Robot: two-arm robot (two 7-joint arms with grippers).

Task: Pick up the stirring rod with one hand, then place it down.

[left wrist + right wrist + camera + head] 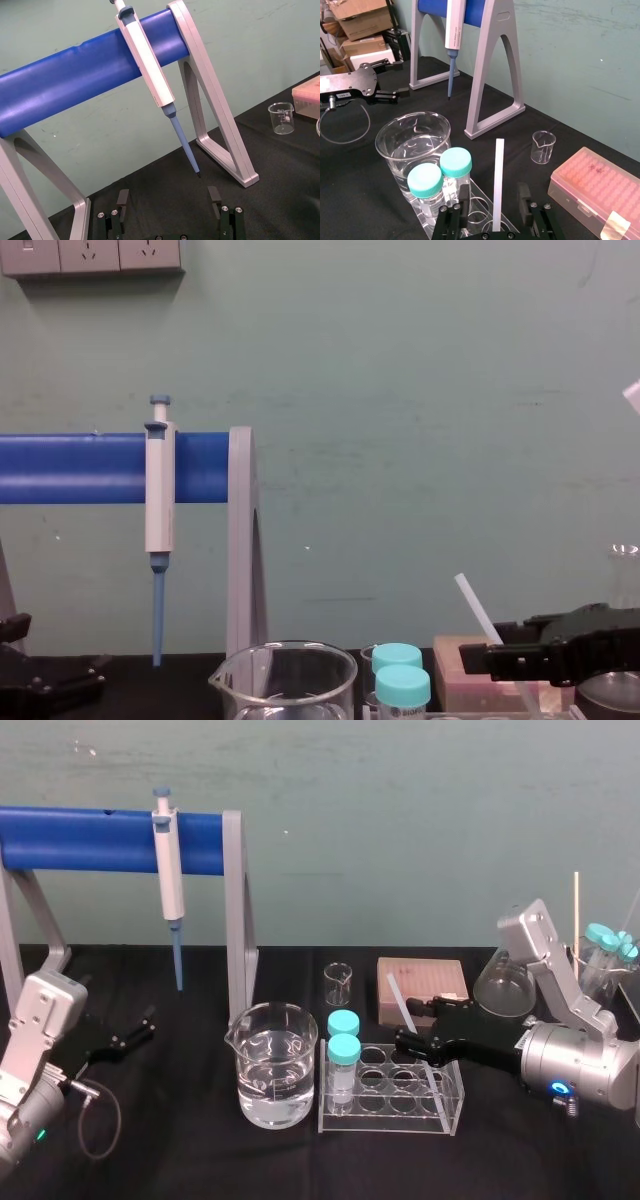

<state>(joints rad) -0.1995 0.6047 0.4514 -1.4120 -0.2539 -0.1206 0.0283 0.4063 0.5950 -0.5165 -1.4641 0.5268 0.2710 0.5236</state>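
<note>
Rack: a clear rack (pixel 390 1105) is seen at the lower middle of the head view, on the black table (pixel 180 1160). Two tubes with teal caps (pixel 343 1035) are stood in its left end.
Rod: the stirring rod (pixel 402 1005) is found just above the rack, right of the middle. It is tilted, with its top to the upper left and its low end down in the rack's right end.
Right gripper: the right gripper (pixel 415 1023) is placed around the rod. Its fingers (pixel 522 195) are spread, one on each side, and a gap is seen on both sides of the rod.
Left gripper: the left gripper (pixel 148 1025) is kept at the lower left, low over the table. Its fingers are spread wide with nothing between them.
Water cup: a glass cup of water (pixel 275 1065) is set just left of the rack.
Stand: a pipette (pixel 170 870) is hung on the blue bar (pixel 90 840) at the upper left.
</note>
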